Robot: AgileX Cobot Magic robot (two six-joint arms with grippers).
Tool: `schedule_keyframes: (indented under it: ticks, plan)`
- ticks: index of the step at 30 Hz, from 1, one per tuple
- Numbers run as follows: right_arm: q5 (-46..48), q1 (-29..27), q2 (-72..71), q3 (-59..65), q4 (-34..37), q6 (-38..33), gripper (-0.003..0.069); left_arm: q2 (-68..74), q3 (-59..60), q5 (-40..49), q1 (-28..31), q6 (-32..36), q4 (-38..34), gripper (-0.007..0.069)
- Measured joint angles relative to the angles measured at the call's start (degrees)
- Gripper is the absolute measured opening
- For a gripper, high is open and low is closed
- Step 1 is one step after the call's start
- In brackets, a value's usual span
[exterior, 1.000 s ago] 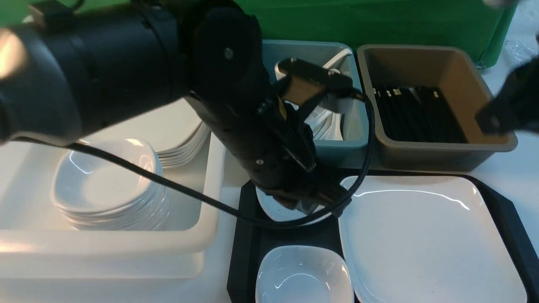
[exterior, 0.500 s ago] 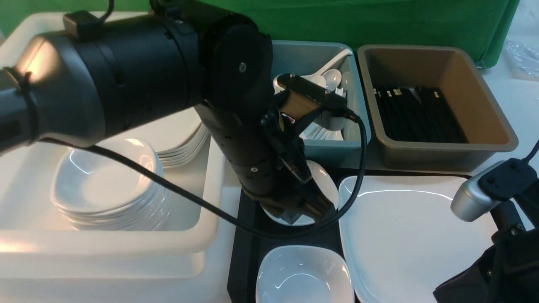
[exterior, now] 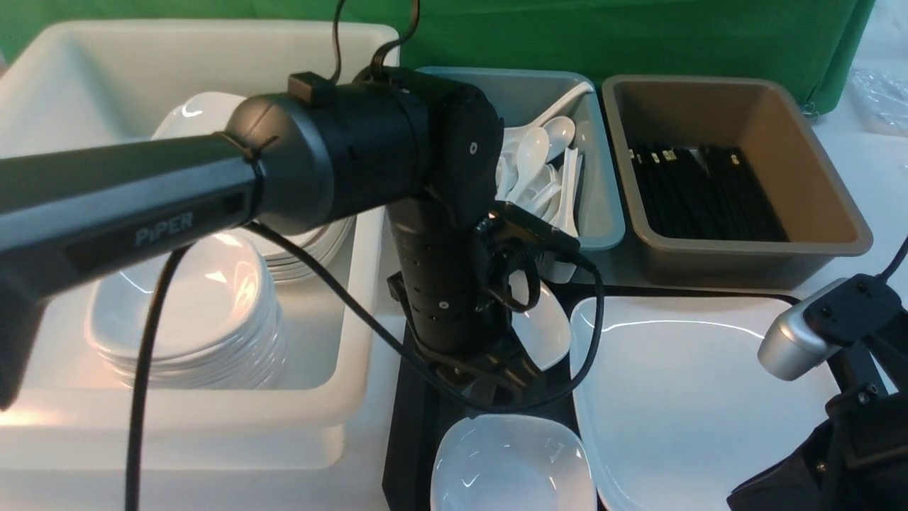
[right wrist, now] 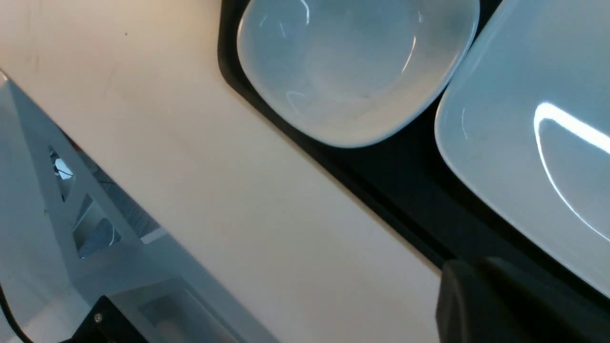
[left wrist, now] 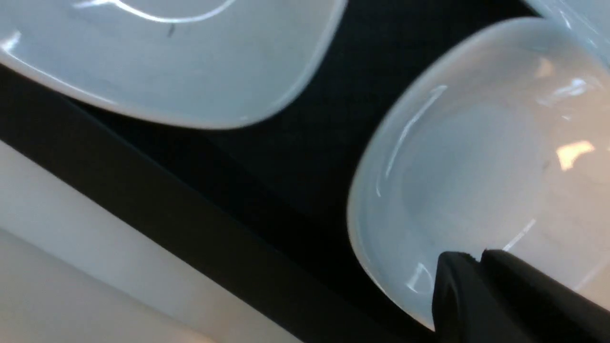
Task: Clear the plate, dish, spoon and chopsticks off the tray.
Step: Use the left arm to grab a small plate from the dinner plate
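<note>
Your left end effector (exterior: pixel 496 383) is hovering over the far dish (exterior: pixel 550 333) on the tray (exterior: pixel 411 426), seemingly lining up on its rim for a grip; it is clenched on nothing; the plate (exterior: pixel 709 397) is lying just beside it, on its right.

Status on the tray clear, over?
Left gripper at far dish on tray, jaws shut. Right gripper near tray edge, unclear. Plate and near dish on tray. No obstruction seen.
</note>
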Motion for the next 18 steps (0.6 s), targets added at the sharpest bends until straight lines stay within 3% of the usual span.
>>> schedule_keyframes:
  ticks: [5, 11, 18]
  plan:
    - [-0.43, 0.00, 0.00, 0.07, 0.00, -0.07, 0.0059, 1.50, -0.06, -4.12, 0.12, 1.81, -0.51, 0.0022]
    - [-2.12, 0.00, 0.00, 0.07, 0.05, -0.14, 0.0065, 2.36, -0.17, -7.91, -0.33, 4.87, -0.51, 0.0101]
    - [-4.28, 0.00, 0.00, 0.07, 0.16, -0.38, 0.0072, 4.40, -0.17, -7.06, -0.53, 5.11, 1.09, 0.0328]
